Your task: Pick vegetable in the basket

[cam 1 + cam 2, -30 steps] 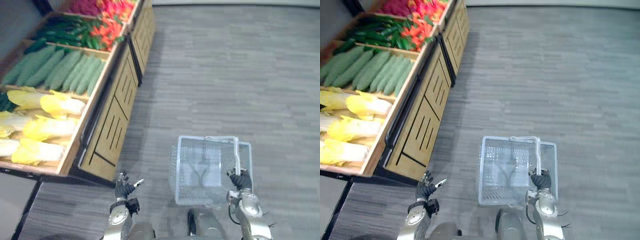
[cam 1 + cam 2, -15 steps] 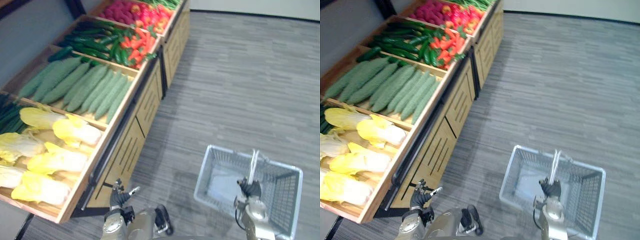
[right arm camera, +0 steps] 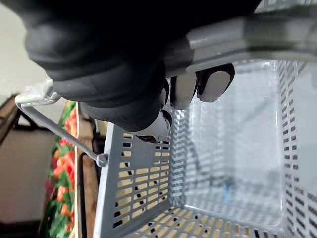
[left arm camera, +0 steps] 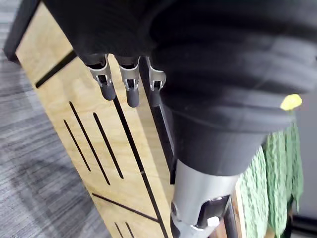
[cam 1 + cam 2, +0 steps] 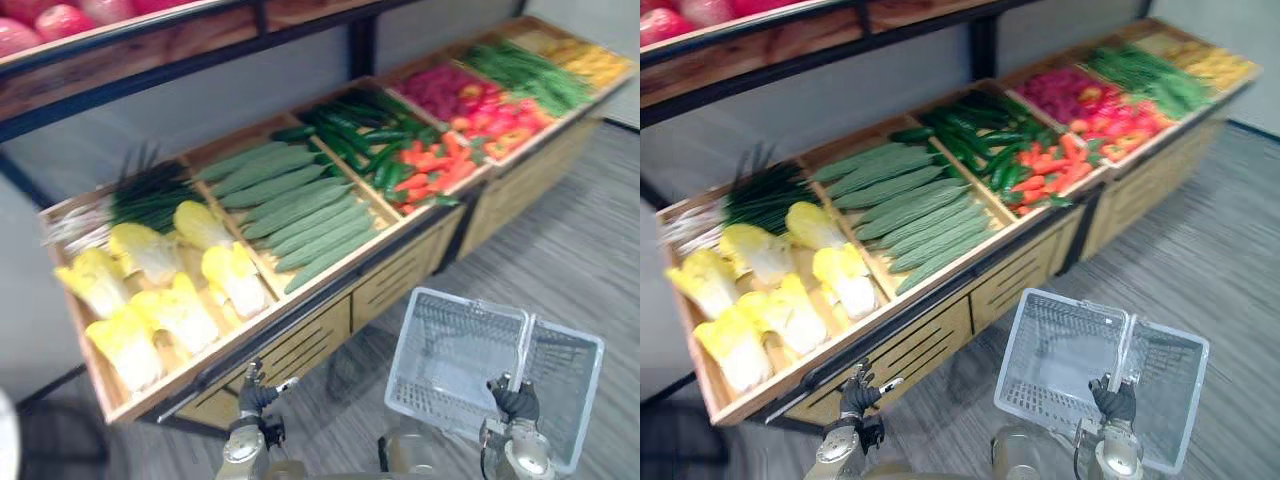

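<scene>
A wooden stand (image 5: 310, 345) holds vegetables in compartments: yellow cabbages (image 5: 170, 300), pale green ridged cucumbers (image 5: 300, 215), dark cucumbers (image 5: 350, 135) and orange carrots (image 5: 435, 165). A grey plastic basket (image 5: 445, 345) hangs in front of the stand, with nothing inside it (image 3: 237, 148). My right hand (image 5: 515, 402) is shut on the basket's handle (image 3: 257, 32), fingers curled round it. Low by the stand's front panel (image 4: 89, 148) is my left hand (image 5: 255, 398), its fingers (image 4: 130, 84) relaxed and holding nothing.
Green onions (image 5: 150, 195) lie at the stand's left end; red peppers (image 5: 490, 105), green beans (image 5: 520, 70) and yellow produce (image 5: 590, 60) fill the right end. A dark shelf (image 5: 150, 50) with red fruit runs above. Grey plank floor (image 5: 590, 260) spreads to the right.
The whole picture has shifted: the camera now faces the stand more squarely. My right hand still holds the basket's handle, and my left hand stays low by the front panel.
</scene>
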